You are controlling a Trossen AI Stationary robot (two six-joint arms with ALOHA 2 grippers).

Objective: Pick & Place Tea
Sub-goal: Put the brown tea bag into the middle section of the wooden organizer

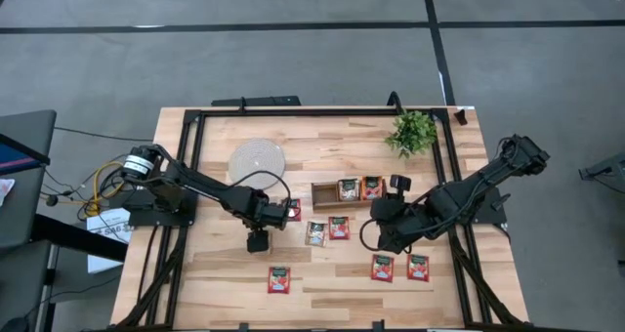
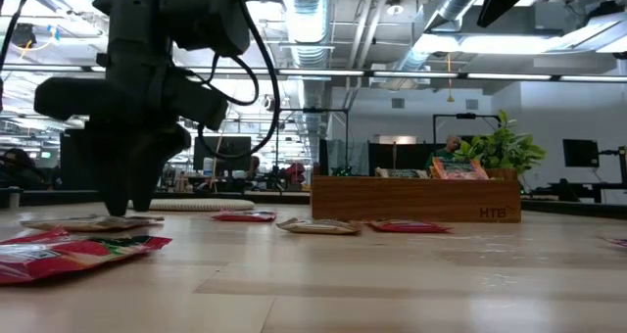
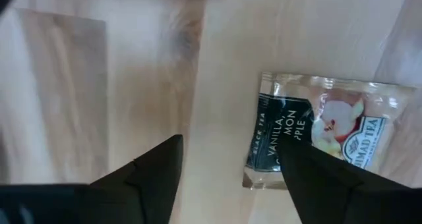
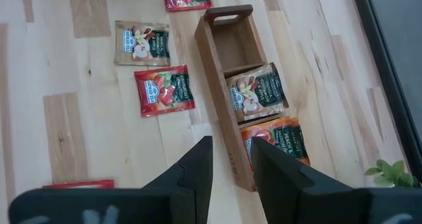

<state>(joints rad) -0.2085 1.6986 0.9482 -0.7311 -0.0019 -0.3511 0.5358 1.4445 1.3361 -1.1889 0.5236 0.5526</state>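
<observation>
A red sachet [image 2: 73, 252] lies closest; my left gripper [image 3: 227, 178] hangs partly open, empty, over a pale sachet [image 3: 326, 135].

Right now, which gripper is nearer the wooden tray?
Right. The right gripper hovers just off the wooden tray, at its end holding sachets. The left gripper is farther away, open over the table beyond the tray's empty end.

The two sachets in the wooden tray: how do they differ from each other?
The pale sachet sits in the middle compartment of the tray; the orange sachet sits in the end compartment beside it, the one nearer the plant. The pale one's picture is light and creamy, while the orange one's packet is red-orange. Both are small square packets with a dark band, leaning inside the tray; the third compartment is empty.
</observation>
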